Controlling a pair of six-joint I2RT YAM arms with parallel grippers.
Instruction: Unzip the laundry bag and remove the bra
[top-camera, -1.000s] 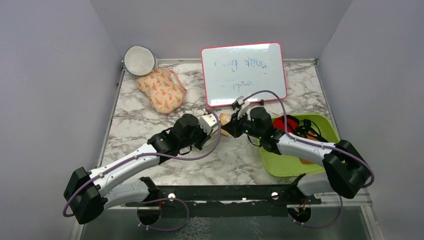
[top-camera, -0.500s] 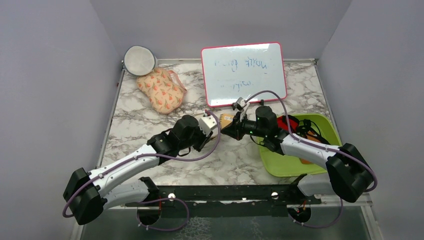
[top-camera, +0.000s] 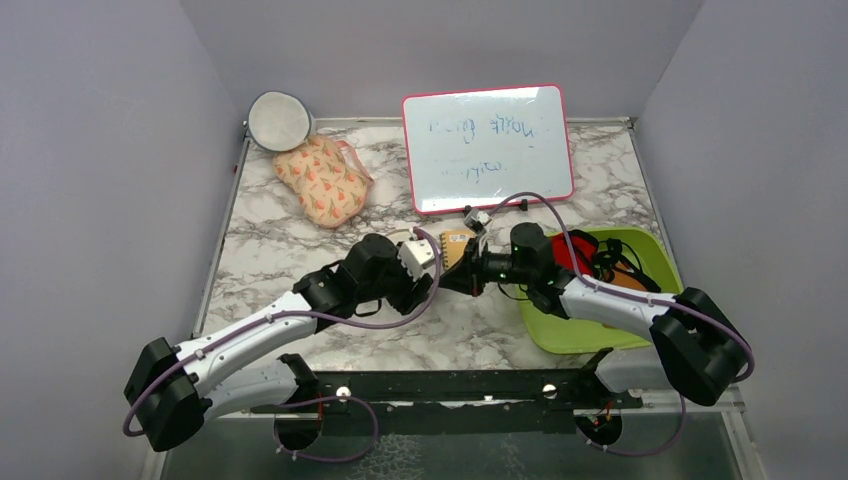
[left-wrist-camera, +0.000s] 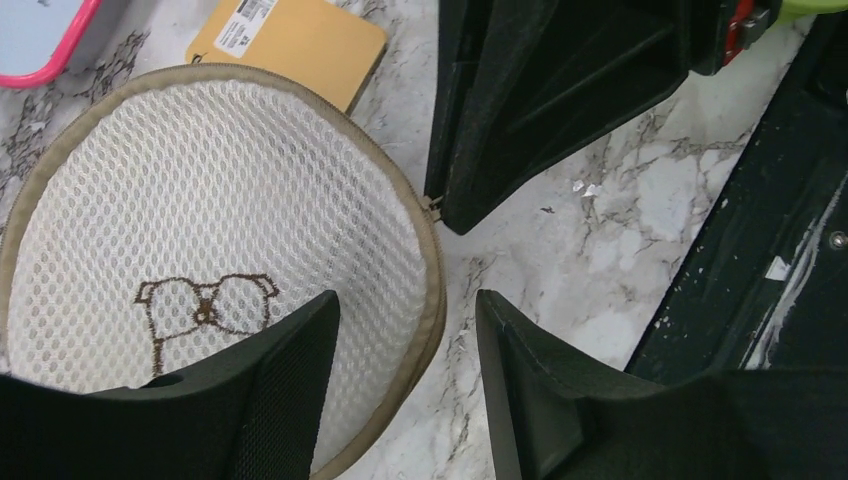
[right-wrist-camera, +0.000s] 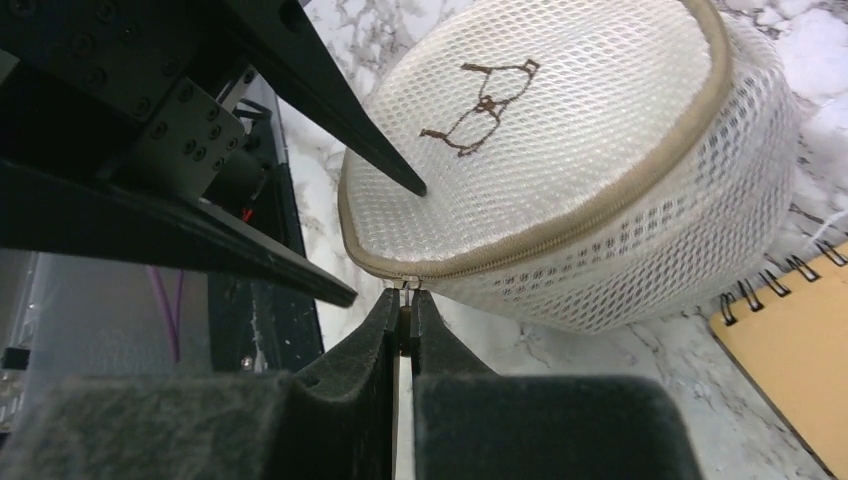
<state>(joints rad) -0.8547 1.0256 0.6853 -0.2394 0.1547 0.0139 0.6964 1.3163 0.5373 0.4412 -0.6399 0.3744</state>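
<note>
The laundry bag (left-wrist-camera: 200, 250) is a round white mesh pouch with a tan zip rim and a brown squiggle, lying on the marble table; it also shows in the right wrist view (right-wrist-camera: 570, 150). My right gripper (right-wrist-camera: 402, 295) is shut on the zip pull (right-wrist-camera: 403, 285) at the bag's near rim, and its fingers (left-wrist-camera: 520, 120) show in the left wrist view. My left gripper (left-wrist-camera: 408, 300) is open, with one finger over the mesh and the other over bare table. In the top view both grippers, left (top-camera: 428, 280) and right (top-camera: 458, 277), meet and hide the bag. No bra shows.
An orange notepad (top-camera: 455, 243) lies just behind the bag. A pink-framed whiteboard (top-camera: 488, 147) leans at the back. A peach floral pouch (top-camera: 322, 180) and a grey-rimmed white disc (top-camera: 279, 119) sit back left. A green tray (top-camera: 560, 335) with red and orange items is on the right.
Both grippers have shifted a little toward the near edge of the table, the right one staying shut at the bag's rim. The other objects have not moved.
</note>
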